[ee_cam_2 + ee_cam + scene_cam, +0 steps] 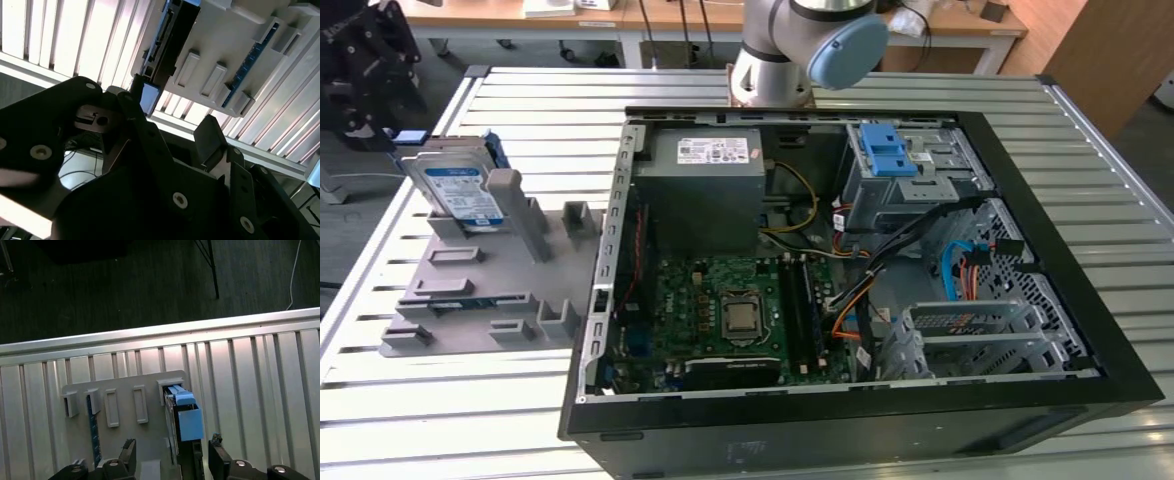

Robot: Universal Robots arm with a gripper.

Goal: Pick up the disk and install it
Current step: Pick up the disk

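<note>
The disk (460,190) stands on edge in a slot of the grey holder (480,290), on the exterior view's left; its white-and-blue label faces the camera and a blue bracket frames it. My gripper (367,120) hangs at the table's edge just beyond the disk's upper end. In the first wrist view the disk (182,425) lies between the two black fingertips of the gripper (172,447), which is open and apart from it. In the second wrist view the disk (167,42) shows edge-on past the open gripper (170,120).
An open black computer case (1067,300) lies on the slatted metal table (480,420). Inside are the grey power-supply box (707,175), the green motherboard (734,300) and a metal drive cage with light-blue tabs (894,150). The arm's base (787,50) stands behind the case.
</note>
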